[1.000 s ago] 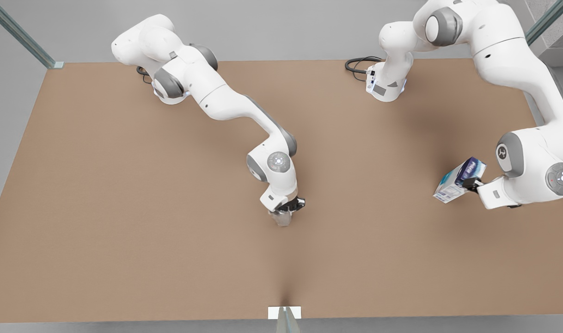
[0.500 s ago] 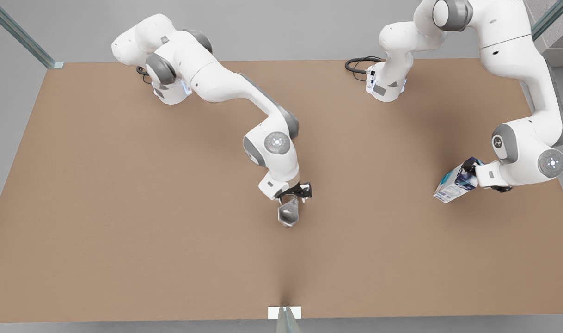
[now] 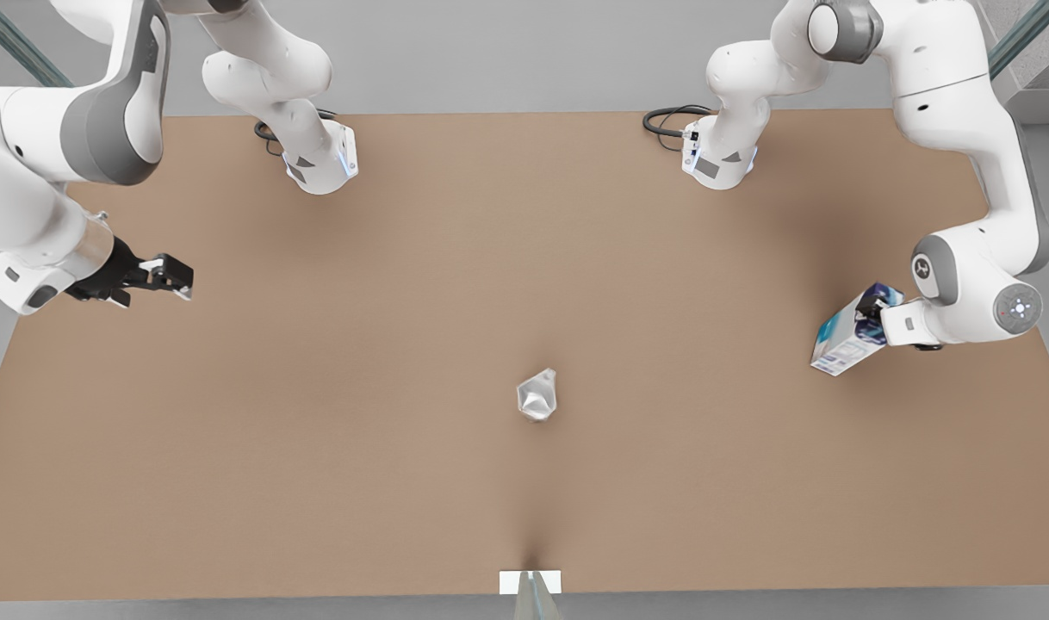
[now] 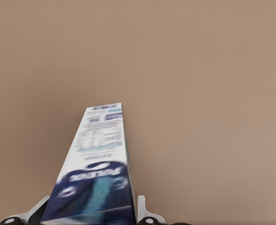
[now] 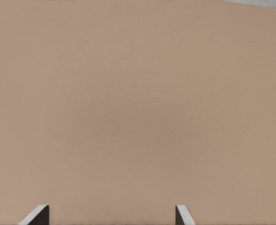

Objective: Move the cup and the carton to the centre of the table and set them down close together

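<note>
The silvery faceted cup stands alone near the middle of the light brown table, with no gripper near it. The carton, white with blue and teal print, is tilted at the front view's right edge, above the table. My left gripper is shut on it. The left wrist view shows the carton between that gripper's fingers. My right gripper hangs open and holds nothing at the front view's far left, well away from the cup. In the right wrist view this gripper is above bare table.
Two arm bases stand along the table's far edge, with a black cable beside the one toward the front view's right. A small white marker sits at the middle of the near edge.
My right gripper let go of the cup, opened, and swung far toward the front view's left. The cup stays standing at the centre. The left gripper with the carton shifted only slightly.
</note>
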You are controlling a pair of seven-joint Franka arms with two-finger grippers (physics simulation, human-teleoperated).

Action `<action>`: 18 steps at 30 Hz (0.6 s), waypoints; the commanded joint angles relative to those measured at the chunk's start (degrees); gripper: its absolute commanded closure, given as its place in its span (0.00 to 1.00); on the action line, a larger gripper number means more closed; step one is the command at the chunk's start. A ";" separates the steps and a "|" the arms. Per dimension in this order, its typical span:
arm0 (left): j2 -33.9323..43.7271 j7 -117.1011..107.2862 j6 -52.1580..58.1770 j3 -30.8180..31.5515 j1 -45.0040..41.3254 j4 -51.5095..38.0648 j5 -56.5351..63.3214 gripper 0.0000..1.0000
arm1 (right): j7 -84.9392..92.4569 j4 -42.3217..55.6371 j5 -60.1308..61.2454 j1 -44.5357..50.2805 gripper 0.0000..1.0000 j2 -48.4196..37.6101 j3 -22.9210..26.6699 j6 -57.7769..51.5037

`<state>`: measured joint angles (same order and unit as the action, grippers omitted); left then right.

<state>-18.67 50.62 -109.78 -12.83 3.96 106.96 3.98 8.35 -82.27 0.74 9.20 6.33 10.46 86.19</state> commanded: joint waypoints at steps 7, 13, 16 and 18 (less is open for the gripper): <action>-0.14 -0.17 0.09 -0.09 0.00 -0.09 -0.02 0.44 | 0.09 1.94 -1.62 -0.06 0.00 1.05 -0.08 0.56; 0.30 -18.70 13.01 8.78 -1.93 -14.76 -0.46 0.43 | 0.18 3.96 -1.35 -0.14 0.00 2.63 -0.17 1.35; -0.14 -42.25 16.44 24.42 -2.02 -17.23 -0.64 0.43 | -0.09 3.96 -1.09 -0.23 0.00 2.72 -0.08 1.35; -1.11 -57.72 17.50 33.65 -3.60 -18.28 -0.90 0.43 | -0.09 3.96 -0.65 -0.23 0.00 2.81 -0.08 1.35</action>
<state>-20.20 -11.13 -92.27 21.84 -1.48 88.18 4.51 8.26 -78.31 0.15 9.05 9.14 10.35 87.54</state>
